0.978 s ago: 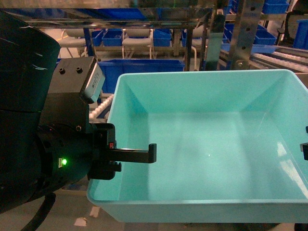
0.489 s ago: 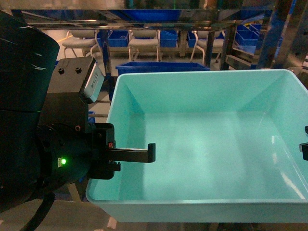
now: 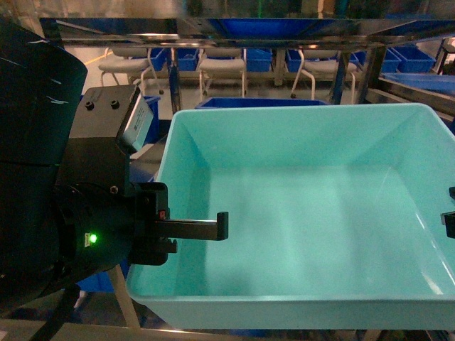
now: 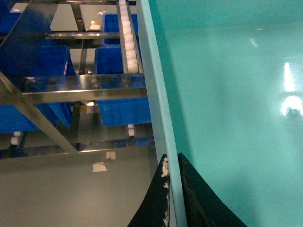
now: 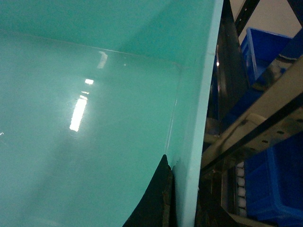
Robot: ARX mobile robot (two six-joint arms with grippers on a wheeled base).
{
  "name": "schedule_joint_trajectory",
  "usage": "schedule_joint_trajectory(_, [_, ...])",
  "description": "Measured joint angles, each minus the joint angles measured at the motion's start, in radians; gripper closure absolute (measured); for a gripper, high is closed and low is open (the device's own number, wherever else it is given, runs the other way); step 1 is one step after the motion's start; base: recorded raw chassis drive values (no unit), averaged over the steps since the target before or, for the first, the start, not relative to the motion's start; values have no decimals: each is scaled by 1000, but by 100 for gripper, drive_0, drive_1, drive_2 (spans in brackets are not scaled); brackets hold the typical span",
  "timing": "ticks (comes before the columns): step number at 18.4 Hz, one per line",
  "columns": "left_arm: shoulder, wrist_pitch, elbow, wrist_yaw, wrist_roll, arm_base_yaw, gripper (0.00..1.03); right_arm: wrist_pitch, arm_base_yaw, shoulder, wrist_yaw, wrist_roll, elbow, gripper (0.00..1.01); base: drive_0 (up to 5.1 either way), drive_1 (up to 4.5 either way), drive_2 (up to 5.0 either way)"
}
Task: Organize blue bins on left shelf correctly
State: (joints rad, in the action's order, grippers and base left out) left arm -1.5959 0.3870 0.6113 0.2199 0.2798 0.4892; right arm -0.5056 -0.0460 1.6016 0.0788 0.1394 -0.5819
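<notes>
**Turquoise bin held at both side walls before the steel rack**

Behind everything stood a storeroom of dark blue crates (image 3: 245, 60) and pale chairs (image 3: 222, 69) under a shiny steel beam of the left shelf (image 3: 106, 28). Against the earlier head pictures this backdrop had slid: the upright and roller track at upper right had shifted, the chairs sat further right, and a beam now ran across the top, while the bin and both grippers kept the same places in the view.

At the left, the left gripper (image 3: 170, 231) pinched the bin's left wall, one black finger reaching inside over the rim; the left wrist view showed its pads (image 4: 191, 198) clamped on either side of that wall, with steel beams, white rollers (image 4: 129, 42) and blue crates below. A green light glowed on the arm, and a small label on the wrist housing was too blurred to read.

The blue bin (image 3: 298, 213), pale turquoise, smooth-walled, plain-rimmed and empty, filled the middle, raised in front of the rack and resting on nothing visible.

At the right edge only a sliver of the right gripper (image 3: 450, 222) showed; the right wrist view showed one dark finger (image 5: 158, 201) against the inside of the right wall, and whether it was clamped could not be told
</notes>
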Motion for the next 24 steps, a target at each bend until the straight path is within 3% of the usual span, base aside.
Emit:
schedule_joint_trajectory(6, [0,3,0,0,0,2,101,-4,0,0,0,0,0,99,-23,379,-425])
schedule_joint_trajectory(14, [-2,8,-2,-1,-1,1,101,9,0,6,3,-3,0,99,0,0,0])
schedule_joint_trajectory(17, [-63,55,-24,0,-13,-6,101,56,1,105,26,-54,-16,99,0,0,0])
schedule_joint_trajectory(20, [-166,114,-13,-4,-38,-32,101,65,-24,180,19,-77,-54,99,0,0,0])
schedule_joint_trajectory(24, [-288,127,103,-24,-100,-95,101,129,-66,312,-2,-110,-211,99,0,0,0])
